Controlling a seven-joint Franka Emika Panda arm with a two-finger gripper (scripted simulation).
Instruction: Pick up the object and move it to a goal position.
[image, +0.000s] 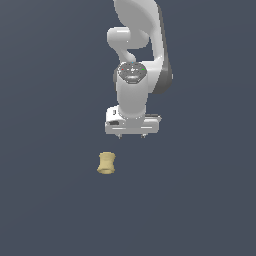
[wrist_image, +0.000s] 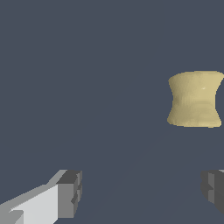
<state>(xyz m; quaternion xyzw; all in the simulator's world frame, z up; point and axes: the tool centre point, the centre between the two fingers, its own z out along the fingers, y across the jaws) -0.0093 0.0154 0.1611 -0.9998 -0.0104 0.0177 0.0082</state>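
Object (image: 106, 163) is a small pale yellow-tan spool. It is thin in the middle and wider at both ends. In the exterior view it sits on the dark blue-grey worktop (image: 45, 200), a little left of the middle of the frame and a bit below the middle. It stands alone and nothing touches it.

The white robot arm (image: 134, 75) comes down from the top of the exterior view. Its fingers (image: 132, 135) point down at the worktop. They hang above the object and to the exterior view's right of it. They are near the object but apart from it.

In the wrist view the object (wrist_image: 195, 99) shows up big at the right edge of the frame, a little above the middle. 1 grey finger pad (wrist_image: 70, 194) is at the lower left of that frame, and the other pad (wrist_image: 213, 190) is at the lower right edge. The 2 fingers are spread wide, with only bare worktop (wrist_image: 87, 87) between them. They hold nothing. The object is not between the fingers.
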